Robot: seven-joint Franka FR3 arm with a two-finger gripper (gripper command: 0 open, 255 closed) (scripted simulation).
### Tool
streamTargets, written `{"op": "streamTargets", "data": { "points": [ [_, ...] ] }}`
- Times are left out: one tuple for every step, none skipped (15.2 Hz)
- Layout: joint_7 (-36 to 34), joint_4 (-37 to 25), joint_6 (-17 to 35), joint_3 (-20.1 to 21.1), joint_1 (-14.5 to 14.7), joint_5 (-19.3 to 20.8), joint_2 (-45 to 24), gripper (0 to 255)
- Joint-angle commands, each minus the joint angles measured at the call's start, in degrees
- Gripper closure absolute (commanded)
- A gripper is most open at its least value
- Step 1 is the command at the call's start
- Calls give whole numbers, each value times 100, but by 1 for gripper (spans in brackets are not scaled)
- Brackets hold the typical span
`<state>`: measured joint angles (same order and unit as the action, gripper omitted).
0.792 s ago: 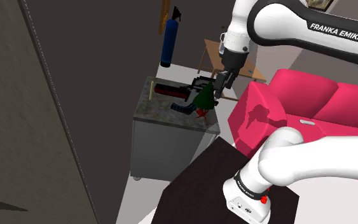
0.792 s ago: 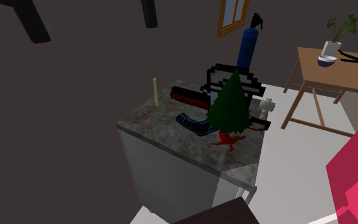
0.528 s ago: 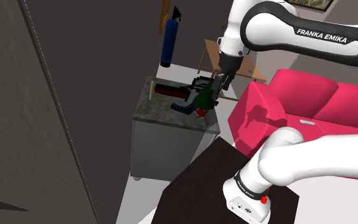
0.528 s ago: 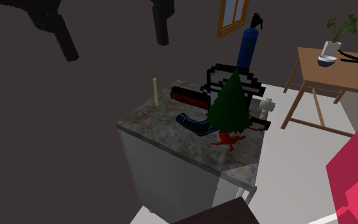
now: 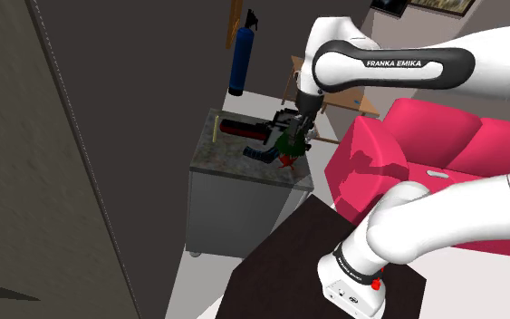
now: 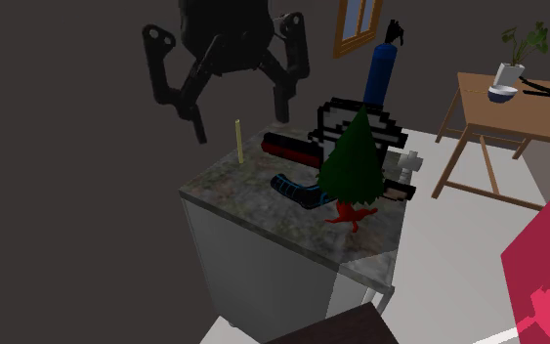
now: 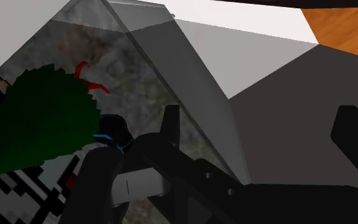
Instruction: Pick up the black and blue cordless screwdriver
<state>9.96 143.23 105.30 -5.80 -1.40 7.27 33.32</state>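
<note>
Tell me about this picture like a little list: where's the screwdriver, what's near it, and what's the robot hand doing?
screwdriver: black and blue, lying on the counter
next to it: green tree on a red foot
gripper: open, up in the air over the counter, holding nothing
also on the counter: yellow stick, red and black roll, black and white basket

My matt black gripper, my glossy white arm, mottled stone-look counter top, smooth wood-grain table
</note>
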Motion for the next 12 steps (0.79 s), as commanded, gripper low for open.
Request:
{"op": "streamTargets", "data": {
  "points": [
    [202, -3, 418, -178, -49, 72, -381, 0],
    [287, -16, 605, -250, -63, 90, -569, 0],
    [372, -38, 790, -322, -74, 102, -763, 0],
    [460, -69, 971, -391, -84, 107, -963, 0],
    [550, -108, 1149, -460, -92, 105, -1169, 0],
    [642, -156, 1322, -526, -99, 96, -1379, 0],
    [737, -213, 1491, -591, -104, 80, -1594, 0],
    [836, -278, 1655, -652, -109, 54, -1813, 0],
    [938, -351, 1813, -711, -113, 19, -2036, 0],
    [1044, -433, 1965, -765, -118, -25, -2262, 0],
    [1154, -522, 2110, -816, -123, -78, -2490, 0],
    [1268, -620, 2248, -862, -129, -141, -2721, 0]
  ]
}}
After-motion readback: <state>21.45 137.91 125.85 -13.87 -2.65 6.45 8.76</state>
